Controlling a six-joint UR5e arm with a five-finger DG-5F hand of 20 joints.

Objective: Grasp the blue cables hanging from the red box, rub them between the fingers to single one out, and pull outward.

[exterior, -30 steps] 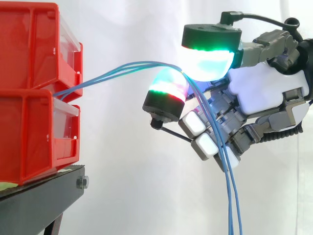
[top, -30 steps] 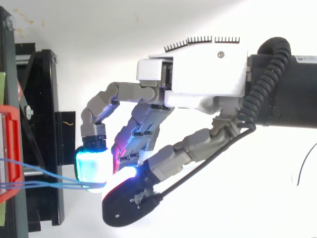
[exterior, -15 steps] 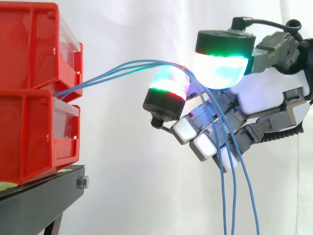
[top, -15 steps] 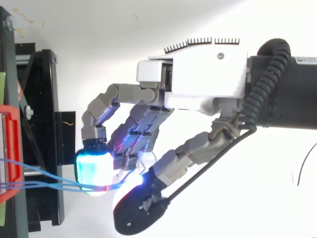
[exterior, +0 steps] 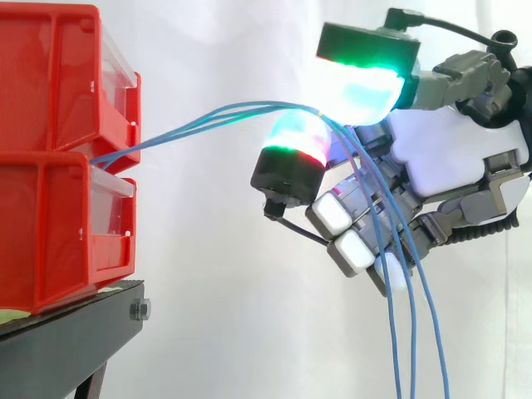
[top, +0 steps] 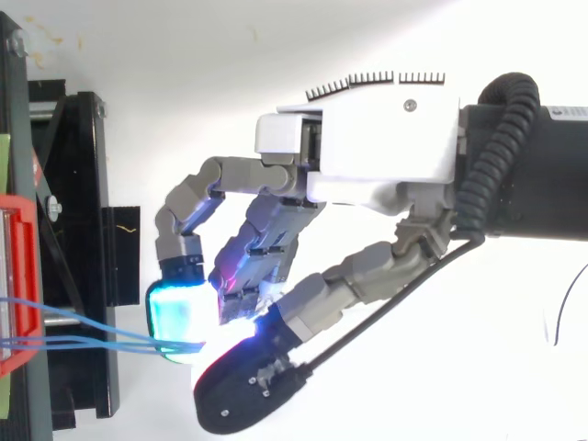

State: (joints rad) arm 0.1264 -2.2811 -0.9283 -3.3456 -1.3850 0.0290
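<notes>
"Now, the side view: what has the robot hand got?"

"Side view: the robot hand (exterior: 453,158), reaching in from the right before a white curtain, pinches the blue cables (exterior: 218,110) between two glowing fingertips (exterior: 362,87), one above and one below. The cables leave the front of the red box (exterior: 50,224) on the black stand (exterior: 75,332) and arch up and rightward to the pinch. From there they drape over the curled fingers and hang past the bottom edge, fanned into separate strands."

"And from above?"

"Top view: the robot hand (top: 367,147) is curled, its cyan pad (top: 179,308) closed against the opposing tip with the blue cables (top: 92,342) caught between. The strands run almost straight and close together from the red box (top: 18,276) at the left edge, over the black stand (top: 78,184), to the pinch."

"Which way should the pull go?"

"Along that same line, by my reading. The red box lies left of the robot hand and the cables' long axis runs box-to-hand, so outward means rightward, away from the box. I cannot tell whether one strand is singled out inside the pinch."
</notes>
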